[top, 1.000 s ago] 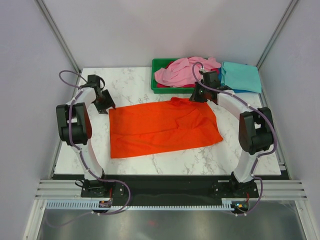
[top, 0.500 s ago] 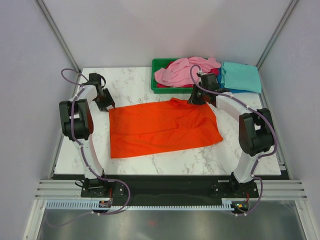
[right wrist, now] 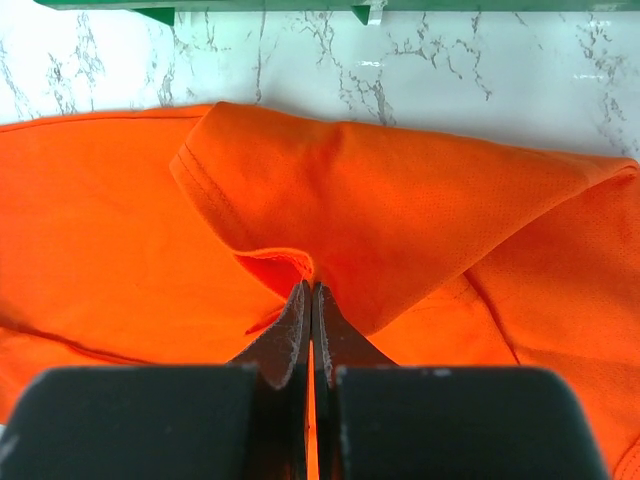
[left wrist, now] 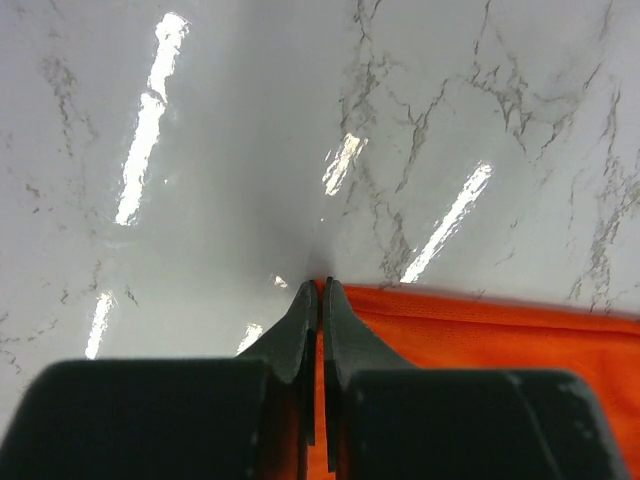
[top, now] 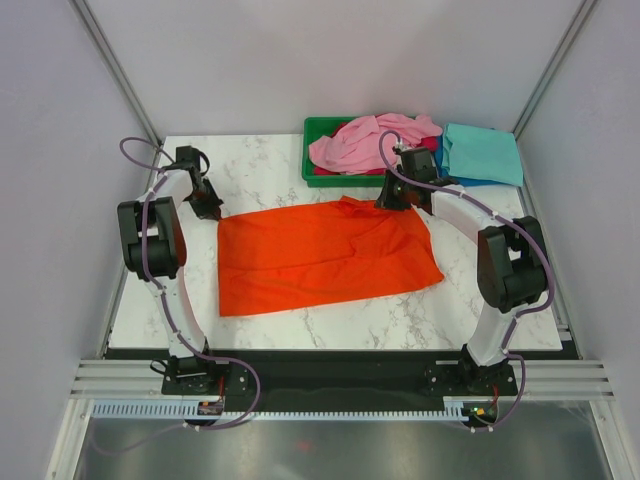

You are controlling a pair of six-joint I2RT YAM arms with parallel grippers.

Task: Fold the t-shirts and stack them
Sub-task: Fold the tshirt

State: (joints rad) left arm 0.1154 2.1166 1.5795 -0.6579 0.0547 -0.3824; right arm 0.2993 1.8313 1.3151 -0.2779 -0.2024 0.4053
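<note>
A bright orange t-shirt lies spread flat on the marble table. My left gripper is shut on its far left corner, cloth pinched between the fingertips. At the shirt's far right, my right gripper is shut on a bunched fold of the orange t-shirt, its tips closed on the cloth. A light pink t-shirt is heaped in the green tray over a magenta one. A teal t-shirt lies folded at the far right.
The green plastic tray stands at the back, its edge showing in the right wrist view. Bare marble table lies behind the orange shirt and in front of it. Grey walls close in both sides.
My left gripper has closed on the shirt's far left corner; it stood open a moment ago. The right gripper has shifted slightly to the front, still shut on the cloth.
</note>
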